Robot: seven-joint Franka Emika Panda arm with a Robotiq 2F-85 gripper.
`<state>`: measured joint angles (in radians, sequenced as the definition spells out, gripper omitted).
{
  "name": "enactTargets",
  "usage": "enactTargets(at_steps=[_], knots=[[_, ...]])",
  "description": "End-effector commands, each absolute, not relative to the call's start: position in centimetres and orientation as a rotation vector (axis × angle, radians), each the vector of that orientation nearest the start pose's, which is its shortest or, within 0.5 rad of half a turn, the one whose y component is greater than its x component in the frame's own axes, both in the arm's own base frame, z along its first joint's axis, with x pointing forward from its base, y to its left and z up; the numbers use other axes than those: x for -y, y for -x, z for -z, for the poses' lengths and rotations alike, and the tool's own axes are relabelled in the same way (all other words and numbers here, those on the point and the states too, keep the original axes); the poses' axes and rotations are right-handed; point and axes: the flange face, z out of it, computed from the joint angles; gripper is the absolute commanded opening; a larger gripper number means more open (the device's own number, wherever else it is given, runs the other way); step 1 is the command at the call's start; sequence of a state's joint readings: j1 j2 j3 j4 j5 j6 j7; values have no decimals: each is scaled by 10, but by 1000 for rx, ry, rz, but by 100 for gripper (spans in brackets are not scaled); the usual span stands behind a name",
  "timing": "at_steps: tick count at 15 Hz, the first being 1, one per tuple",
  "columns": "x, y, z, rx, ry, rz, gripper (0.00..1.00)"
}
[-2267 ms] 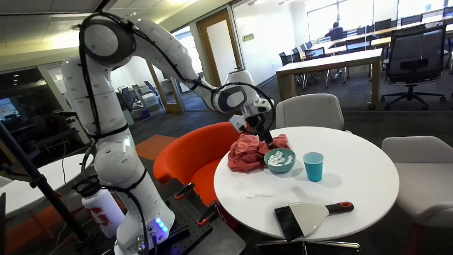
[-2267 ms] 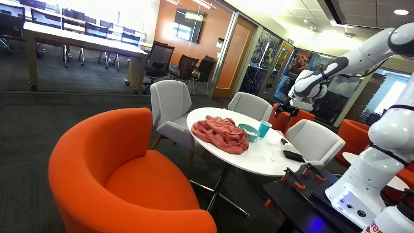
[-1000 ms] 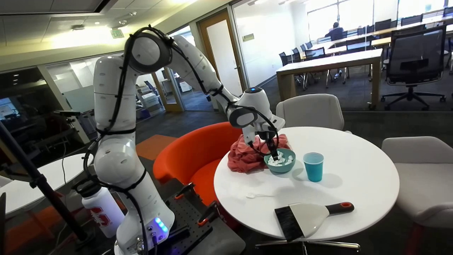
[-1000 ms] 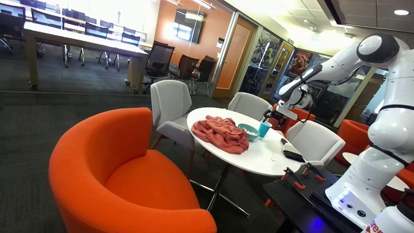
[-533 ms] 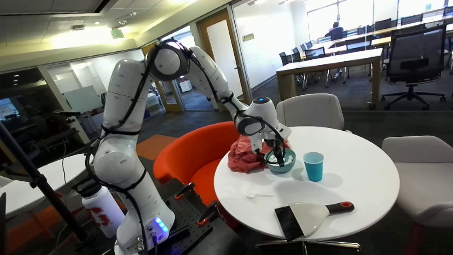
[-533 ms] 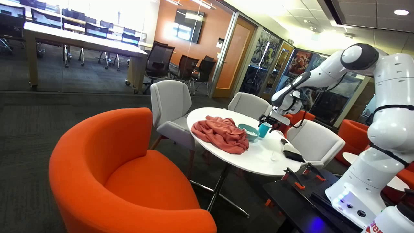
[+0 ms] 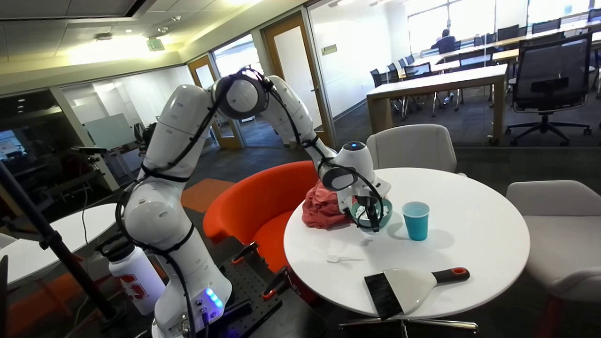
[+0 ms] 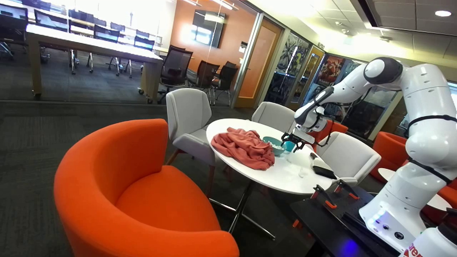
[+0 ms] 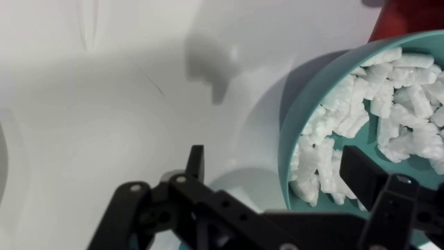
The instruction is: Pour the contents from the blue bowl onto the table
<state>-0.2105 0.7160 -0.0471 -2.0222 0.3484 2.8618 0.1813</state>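
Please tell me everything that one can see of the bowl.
The bowl is round, teal and smooth, apparently plastic. It stands upright on the white table, holding white pieces, its bottom showing between them. The reddish cloth lies close beside it. In the wrist view, the open pincer straddles its rim. Whether cloth or pincer touches it is unclear.

Red cloth [image 8: 246,148]; blue cup [image 7: 416,221]; orange armchair [image 8: 150,194]

Cloth [image 7: 325,207] crowds the bowl [image 9: 305,107]; a narrow gap separates the cup [image 7: 416,224].
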Motion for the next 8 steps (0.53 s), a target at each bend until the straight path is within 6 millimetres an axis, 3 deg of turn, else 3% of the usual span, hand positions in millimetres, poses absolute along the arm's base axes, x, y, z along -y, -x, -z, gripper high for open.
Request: enactTargets(at_steps=[1,8], knots=[[165,-581,-89,-1153,2820,183,74],[160,-587,-83,-1142,2823,182,20]])
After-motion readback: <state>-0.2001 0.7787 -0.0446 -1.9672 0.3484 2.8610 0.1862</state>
